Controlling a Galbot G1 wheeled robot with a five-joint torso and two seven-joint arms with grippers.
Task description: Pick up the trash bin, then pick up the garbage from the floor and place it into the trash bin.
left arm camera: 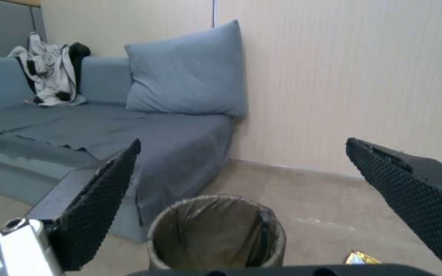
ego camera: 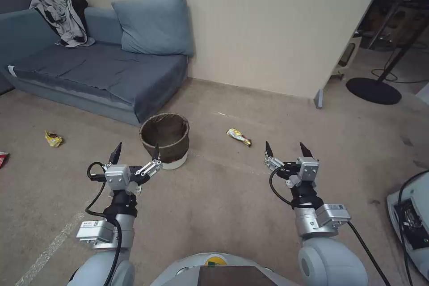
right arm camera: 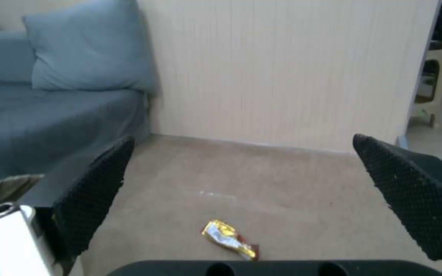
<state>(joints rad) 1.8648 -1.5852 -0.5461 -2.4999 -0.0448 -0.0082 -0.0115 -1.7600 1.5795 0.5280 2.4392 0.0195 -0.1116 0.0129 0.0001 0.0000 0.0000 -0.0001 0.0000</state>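
Nothing done yet. Left gripper (ego camera: pixel 135 151) spread wide, empty, just short of trash bin (ego camera: pixel 165 140) standing on floor. Right gripper (ego camera: pixel 288 149) spread, empty; yellow wrapper (ego camera: pixel 238 136) ahead, slightly left. Second yellow wrapper (ego camera: pixel 53 138) far left. All pickups remaining.

Silver-grey jointed arms are being shown, each trailed by a looping black cable and labelled with small code stickers. The left claw (ego camera: pixel 136 152) and right claw (ego camera: pixel 287 149) are being tipped with black, dimple-textured fingers (left arm camera: pixel 98 203).

Head high; wrists low, sofaward (ego camera: pixel 103 71).
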